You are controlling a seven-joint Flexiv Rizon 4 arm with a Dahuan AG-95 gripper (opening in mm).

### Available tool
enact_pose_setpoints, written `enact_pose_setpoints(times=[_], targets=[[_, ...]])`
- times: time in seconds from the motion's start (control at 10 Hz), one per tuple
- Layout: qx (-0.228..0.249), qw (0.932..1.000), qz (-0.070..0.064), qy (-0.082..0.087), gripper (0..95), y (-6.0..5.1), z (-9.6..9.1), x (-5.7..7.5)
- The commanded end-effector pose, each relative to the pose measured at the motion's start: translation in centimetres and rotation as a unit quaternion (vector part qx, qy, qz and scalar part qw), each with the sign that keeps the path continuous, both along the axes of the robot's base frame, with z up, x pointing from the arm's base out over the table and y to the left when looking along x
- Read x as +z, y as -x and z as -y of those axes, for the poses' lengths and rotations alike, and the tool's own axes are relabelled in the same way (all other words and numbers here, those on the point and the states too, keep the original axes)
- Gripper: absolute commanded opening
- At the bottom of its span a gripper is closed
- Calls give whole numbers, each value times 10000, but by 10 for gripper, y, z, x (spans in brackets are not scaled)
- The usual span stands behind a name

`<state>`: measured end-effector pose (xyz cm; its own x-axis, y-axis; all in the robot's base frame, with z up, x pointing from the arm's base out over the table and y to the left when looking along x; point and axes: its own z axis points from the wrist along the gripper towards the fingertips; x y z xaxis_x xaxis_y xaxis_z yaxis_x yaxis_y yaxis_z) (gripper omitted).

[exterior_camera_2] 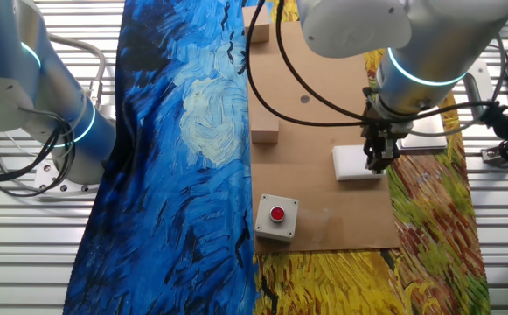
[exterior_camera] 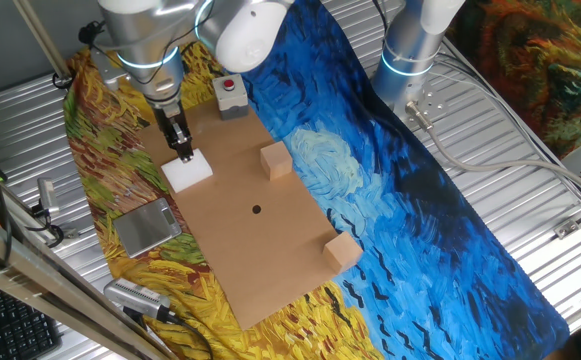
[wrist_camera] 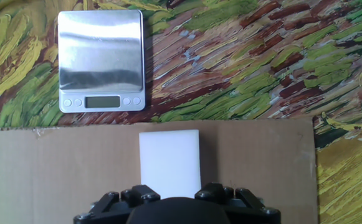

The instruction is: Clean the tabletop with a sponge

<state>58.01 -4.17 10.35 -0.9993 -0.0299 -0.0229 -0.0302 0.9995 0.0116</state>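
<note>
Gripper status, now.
Gripper: above the small white foam sponge on the tan cardboard tabletop; fingers appear to straddle it, but whether it is clamped cannot be told.

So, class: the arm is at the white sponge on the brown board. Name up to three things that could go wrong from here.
1. The sponge lies at the tabletop's edge, so a wipe outward could drag it onto the painted cloth.
2. Two wooden cubes stand on the board; a wide sweep toward the dark spot might knock them.
3. The red button box sits close behind the gripper and could be bumped.
</note>
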Motion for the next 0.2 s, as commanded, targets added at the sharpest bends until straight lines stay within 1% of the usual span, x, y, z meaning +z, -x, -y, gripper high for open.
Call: enact_pose_setpoints(times=[0.1,0.2], targets=[[-6,10000,-3,-34,570,1,0,0],[-11,10000,-3,-56,570,1,0,0]])
